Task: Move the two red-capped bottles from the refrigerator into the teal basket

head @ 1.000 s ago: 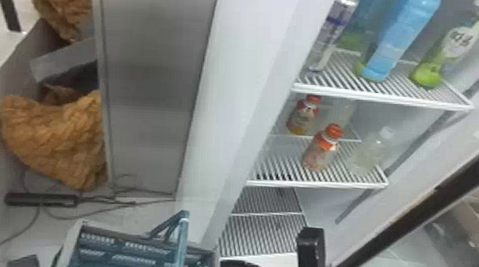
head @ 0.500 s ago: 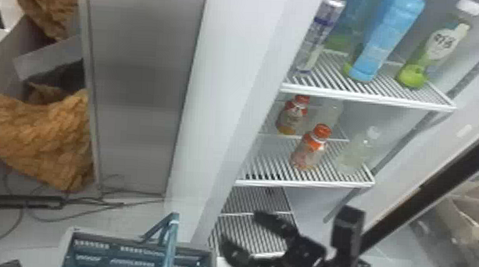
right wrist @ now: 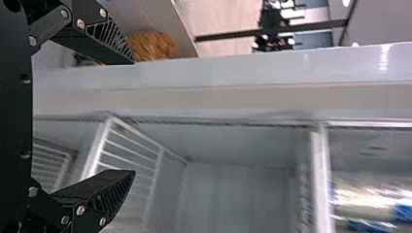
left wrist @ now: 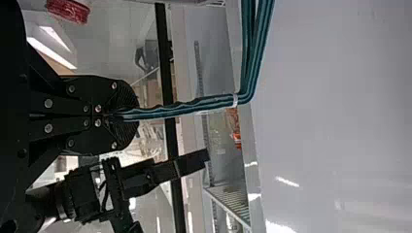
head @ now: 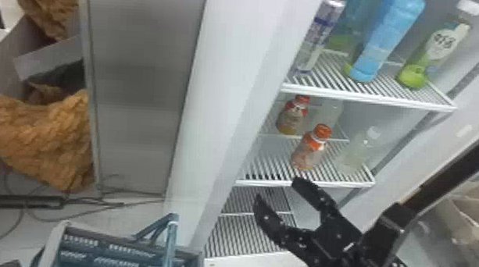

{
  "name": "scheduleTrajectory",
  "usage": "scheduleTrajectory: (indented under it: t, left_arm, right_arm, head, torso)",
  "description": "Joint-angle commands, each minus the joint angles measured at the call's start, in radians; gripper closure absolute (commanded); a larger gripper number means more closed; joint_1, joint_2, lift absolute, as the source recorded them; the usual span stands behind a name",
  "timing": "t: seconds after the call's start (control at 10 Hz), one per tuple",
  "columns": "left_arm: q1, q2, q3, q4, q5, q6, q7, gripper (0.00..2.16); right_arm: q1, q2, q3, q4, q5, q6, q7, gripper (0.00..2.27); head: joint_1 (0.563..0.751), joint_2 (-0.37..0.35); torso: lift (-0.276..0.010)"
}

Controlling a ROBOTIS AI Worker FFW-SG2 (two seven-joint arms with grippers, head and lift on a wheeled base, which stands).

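Two red-capped bottles (head: 308,152): standing on the middle shelf (head: 341,184) of the refrigerator (head: 230,64)
Right gripper (head: 280,191): spread wide, empty, near that shelf — likely first-pick approach; next, rise and enter
Left gripper (left wrist: 127,115): closed on the handle (left wrist: 184,108) of the teal basket (head: 112,234)
Clear bottle (head: 355,154): beside — could topple
Upper shelf (head: 369,99): limits lift

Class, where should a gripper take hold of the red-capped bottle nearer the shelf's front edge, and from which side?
Probably best: grip the bottle around its body, below the cap, coming level from the open front, one finger each side. It stands upright near the edge of its shelf, and the upper shelf likely hinders a grasp from above.
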Motion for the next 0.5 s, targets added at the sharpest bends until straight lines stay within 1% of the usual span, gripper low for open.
scheduleTrajectory:
  t: [0.0,0.2,0.4]
  left_arm:
    - [0.000,-0.001,-0.003,0.000,0.000,-0.002,0.000,1.16]
    - [0.002,-0.001,-0.005,0.000,0.000,-0.002,0.000,1.16]
    - [0.002,0.000,-0.015,0.000,0.000,-0.002,0.000,1.16]
  right_arm:
    - [0.003,0.018,-0.006,0.020,-0.001,-0.066,-0.016,0.24]
    - [-0.010,0.051,-0.004,0.096,0.001,-0.204,-0.077,0.24]
    - [-0.049,0.074,-0.002,0.231,-0.009,-0.363,-0.115,0.24]
  head:
    - [0.695,-0.350]
    - [0.695,-0.350]
    - [0.695,-0.350]
  torso:
    - [-0.224]
    - [-0.224]
    - [-0.224]
